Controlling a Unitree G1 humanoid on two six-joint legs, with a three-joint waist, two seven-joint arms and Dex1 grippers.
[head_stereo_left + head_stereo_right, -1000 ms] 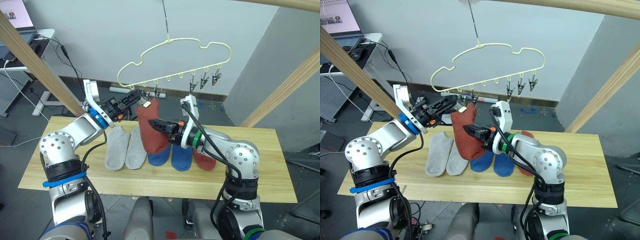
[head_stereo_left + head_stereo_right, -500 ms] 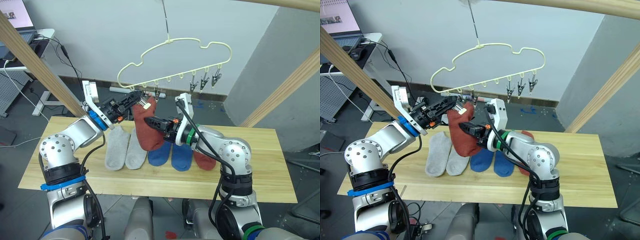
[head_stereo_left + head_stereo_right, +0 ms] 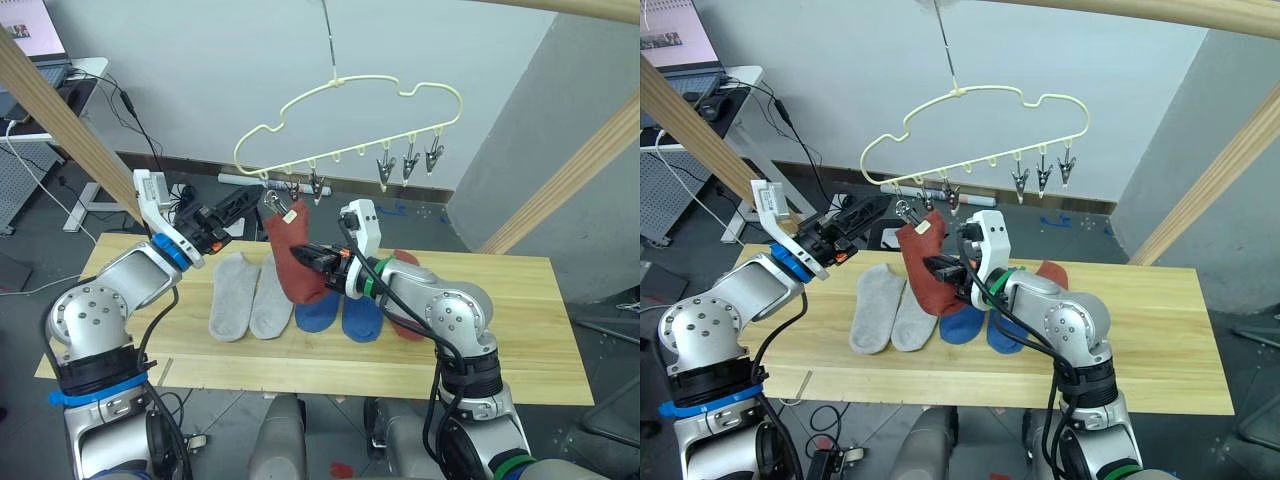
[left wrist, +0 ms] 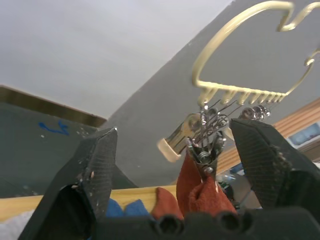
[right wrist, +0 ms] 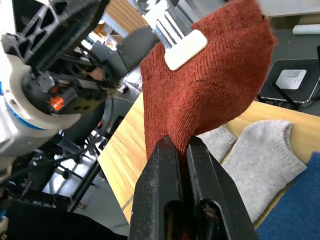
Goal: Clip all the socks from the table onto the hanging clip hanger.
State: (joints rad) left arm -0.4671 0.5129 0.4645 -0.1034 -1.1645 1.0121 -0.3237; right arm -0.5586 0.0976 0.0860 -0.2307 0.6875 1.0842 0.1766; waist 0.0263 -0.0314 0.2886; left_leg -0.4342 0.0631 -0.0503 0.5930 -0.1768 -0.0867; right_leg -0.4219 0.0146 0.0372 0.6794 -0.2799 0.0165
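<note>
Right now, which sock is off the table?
One rust red sock: it hangs from a clip on the hanger, pinched by the right gripper. The others lie flat.

Left arm raised, forearm angled toward 2 o'clock, left pincer fingers spread wide, holding nothing. Right arm bent at elbow, forearm reaching toward 9 o'clock, right pincer fingers pinched together on red knit.

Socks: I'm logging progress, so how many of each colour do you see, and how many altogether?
Light grey socks: 2, on the table
Blue socks: 2, on the table
Rust red socks: 2, one at the clip hanger, held by the right gripper
Total: 6
</note>
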